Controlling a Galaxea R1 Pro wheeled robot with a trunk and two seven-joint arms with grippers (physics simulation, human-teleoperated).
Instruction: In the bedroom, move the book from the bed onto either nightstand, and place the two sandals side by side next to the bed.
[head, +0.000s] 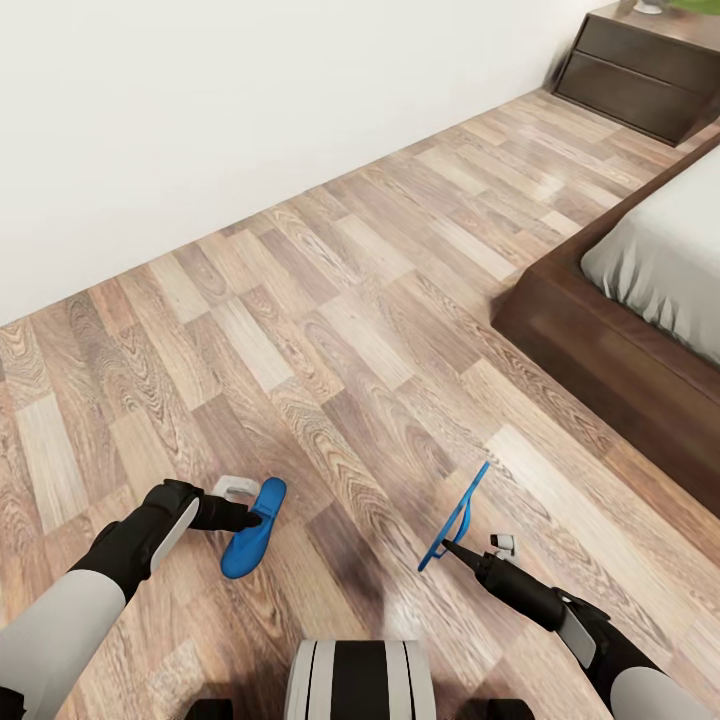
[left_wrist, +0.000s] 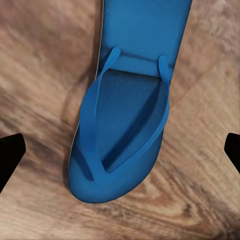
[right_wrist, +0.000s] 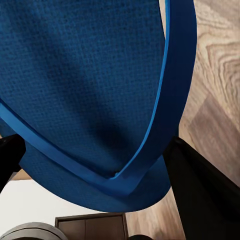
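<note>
your right tool (head: 452, 548) is clamped on one sandal (head: 455, 517), lifted edge-on off the floor (head: 330, 300) near the bed (head: 640, 330); the right wrist view shows its strap (right_wrist: 160, 125) between the fingers (right_wrist: 200, 195). your left tool (head: 250, 517) hangs spread wide, empty, over the other sandal (left_wrist: 125, 125), flat on the floor.

left sandal (head: 254, 527) on floor (head: 330, 330) | bed (head: 640, 300) right | nightstand (head: 635, 75) behind
</note>
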